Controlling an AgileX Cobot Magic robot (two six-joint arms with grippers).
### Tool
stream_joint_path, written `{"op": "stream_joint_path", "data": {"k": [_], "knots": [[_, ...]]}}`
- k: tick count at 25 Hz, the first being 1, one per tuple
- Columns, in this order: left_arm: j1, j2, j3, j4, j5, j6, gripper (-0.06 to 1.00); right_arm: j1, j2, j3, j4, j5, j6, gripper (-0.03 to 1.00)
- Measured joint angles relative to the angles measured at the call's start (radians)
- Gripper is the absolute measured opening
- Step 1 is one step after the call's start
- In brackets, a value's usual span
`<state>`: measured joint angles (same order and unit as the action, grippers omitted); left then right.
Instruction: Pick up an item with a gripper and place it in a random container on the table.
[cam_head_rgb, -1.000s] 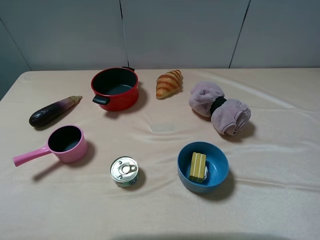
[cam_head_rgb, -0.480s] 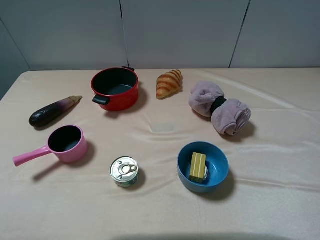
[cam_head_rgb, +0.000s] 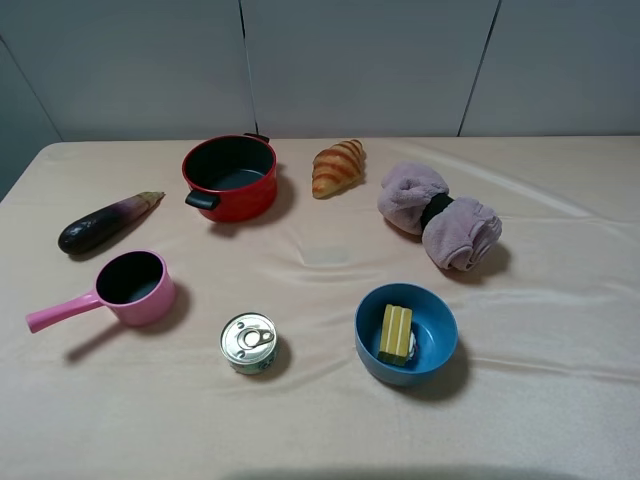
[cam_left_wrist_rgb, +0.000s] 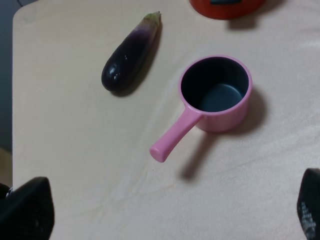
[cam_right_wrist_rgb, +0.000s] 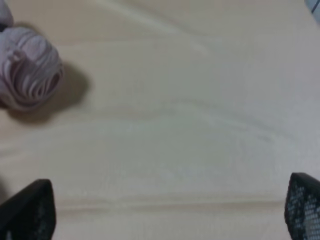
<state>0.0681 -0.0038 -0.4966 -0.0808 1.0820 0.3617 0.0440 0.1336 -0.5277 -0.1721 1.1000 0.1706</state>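
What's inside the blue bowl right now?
The blue bowl holds the yellow ribbed block, lying flat. A bit of white shows beside it at its right edge; the bowl floor beneath the block is covered.

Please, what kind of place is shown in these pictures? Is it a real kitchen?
Probably not a real kitchen; it looks like a robot test bench. A cloth-covered table stands before plain grey wall panels, and on it lie toy-like things: a pink saucepan, a croissant, and a blue bowl holding a yellow block.
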Motion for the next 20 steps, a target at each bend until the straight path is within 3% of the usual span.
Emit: {"op": "stream_joint_path", "data": {"k": [10, 20], "knots": [[0.0, 0.0, 0.0, 0.0, 0.0, 0.0, 0.99, -0.071, -0.139, 0.0, 0.112, -0.008, -0.171, 0.69], [0.0, 0.0, 0.0, 0.0, 0.0, 0.0, 0.99, -0.071, -0.141, -0.006, 0.172, 0.071, -0.261, 0.69]]}}
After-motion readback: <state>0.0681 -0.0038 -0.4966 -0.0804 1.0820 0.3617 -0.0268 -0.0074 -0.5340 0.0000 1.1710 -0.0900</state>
